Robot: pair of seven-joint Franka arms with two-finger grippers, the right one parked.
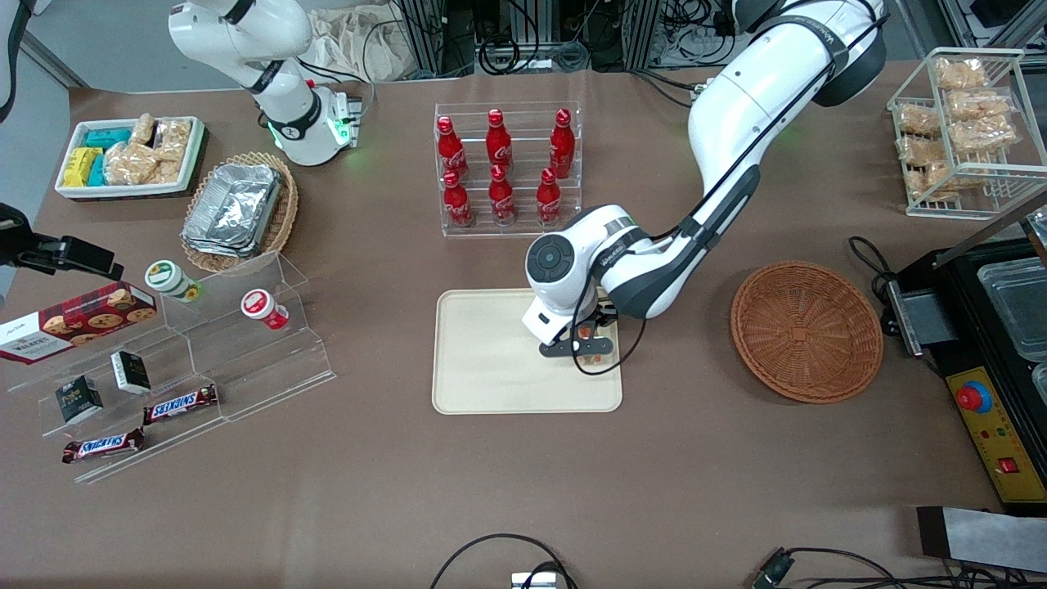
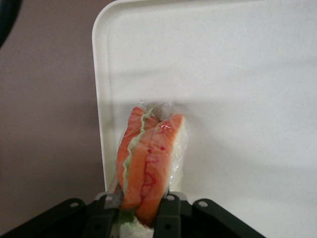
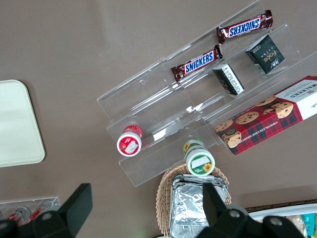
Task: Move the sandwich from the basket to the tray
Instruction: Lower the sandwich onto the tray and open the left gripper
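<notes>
While we look from the front, nearest things first: we list what we see.
Surface: we see a brown-covered surface [image 1: 523,491] carrying everything.
Tray: we find the flat cream-beige rectangular plastic tray [image 1: 491,368] with rounded corners near the middle of the surface, its low rim also plain in the left wrist view [image 2: 99,99].
Sandwich: we see the small triangular wedge of pale bread in clear wrap, the sandwich [image 2: 151,163], with its orange-red filling showing; it is over the tray close to the rim at the working arm's end [image 1: 595,343]. We cannot tell whether it touches the tray floor.
Gripper: we find the black two-finger gripper [image 1: 590,348] of the left arm over that same end of the tray, its fingers [image 2: 168,213] pinching the sandwich from both sides [image 2: 136,218].
Basket: we see the round shallow reddish-brown woven wicker basket [image 1: 806,331] beside the tray, toward the working arm's end of the surface, apart from it.
Bottle rack: we note a clear acrylic rack of red bottles [image 1: 507,168], farther from the front camera than the tray.
</notes>
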